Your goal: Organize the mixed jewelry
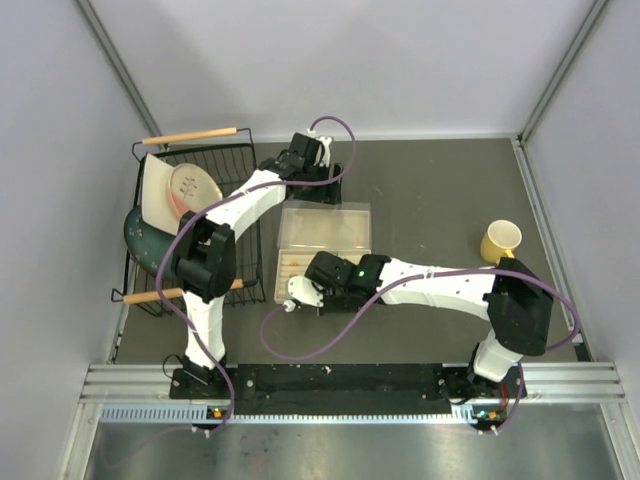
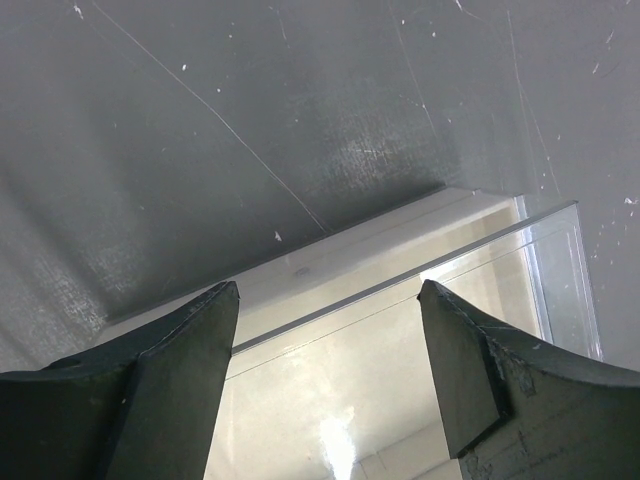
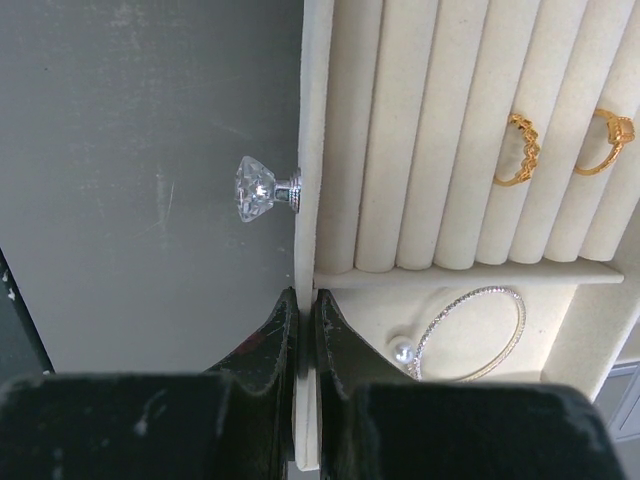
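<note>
Tray box (image 1: 325, 262) on the grey counter (image 1: 430, 190), one pincer at each end.
The left pincer (image 2: 328, 300) hangs released over the clear lid (image 2: 500, 270). The right pincer (image 3: 300, 310) is clenched on the tray's front wall. The silver bracelet (image 3: 521, 315) lies in the compartment beside that pincer, with two gold rings (image 3: 527, 140) in the slots beyond.

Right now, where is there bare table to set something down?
Free: the table between the jewelry box and the yellow cup, back to the table's far edge. Crowded: the left side, with the dish rack and left arm; the near strip, crossed by the right arm and a cable.
</note>
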